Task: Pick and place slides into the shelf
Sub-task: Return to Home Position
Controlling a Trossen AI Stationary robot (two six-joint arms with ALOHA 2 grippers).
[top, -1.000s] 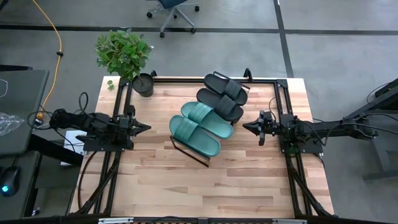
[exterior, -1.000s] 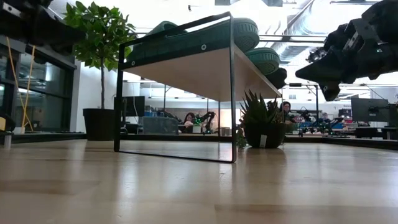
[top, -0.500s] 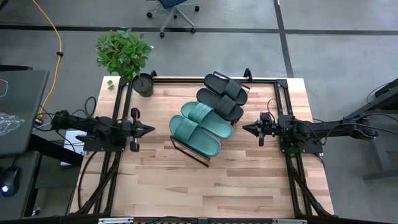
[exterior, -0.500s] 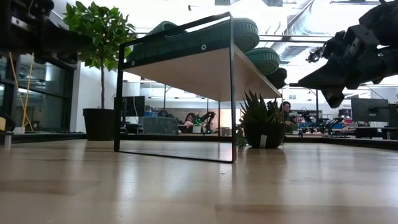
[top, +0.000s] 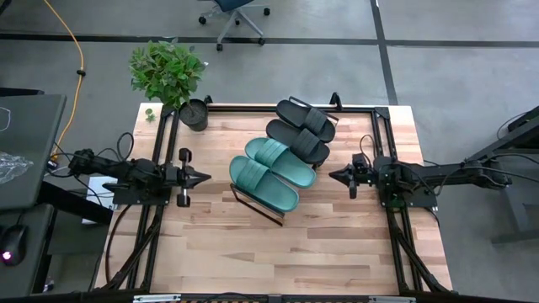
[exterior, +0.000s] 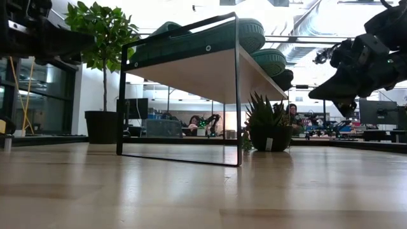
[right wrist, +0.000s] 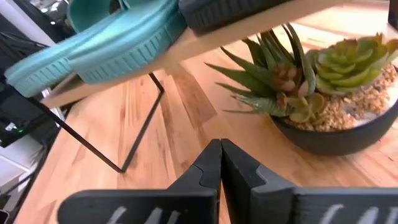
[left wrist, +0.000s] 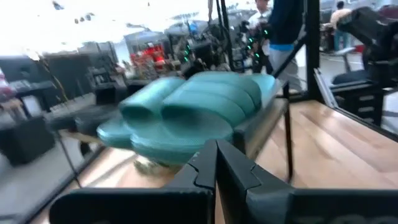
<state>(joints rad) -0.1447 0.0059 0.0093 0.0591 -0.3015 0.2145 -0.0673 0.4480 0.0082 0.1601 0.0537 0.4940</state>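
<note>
Four slides lie side by side, soles down, on the slanted shelf (top: 255,205) in the middle of the table. The two black slides (top: 299,126) are at its far end and the two teal slides (top: 271,172) at its near end. My left gripper (top: 205,178) hovers shut to the table's left of the shelf, pointing at the teal slides (left wrist: 193,109). My right gripper (top: 332,175) hovers shut to the shelf's right, level with the board's underside (right wrist: 249,28). In the low view, the right gripper (exterior: 346,107) hangs well above the tabletop.
A succulent in a dark pot (right wrist: 323,106) stands on the table beneath the shelf's board. A leafy plant (top: 166,71) stands on the table at its far left corner. Bare wood (top: 278,252) spans the near half. Dark rails (top: 396,244) run along both sides.
My left gripper has moved a little toward the shelf and rolled about its wrist. My right gripper has turned about its own axis, staying beside the shelf. The slides and the shelf have not moved.
</note>
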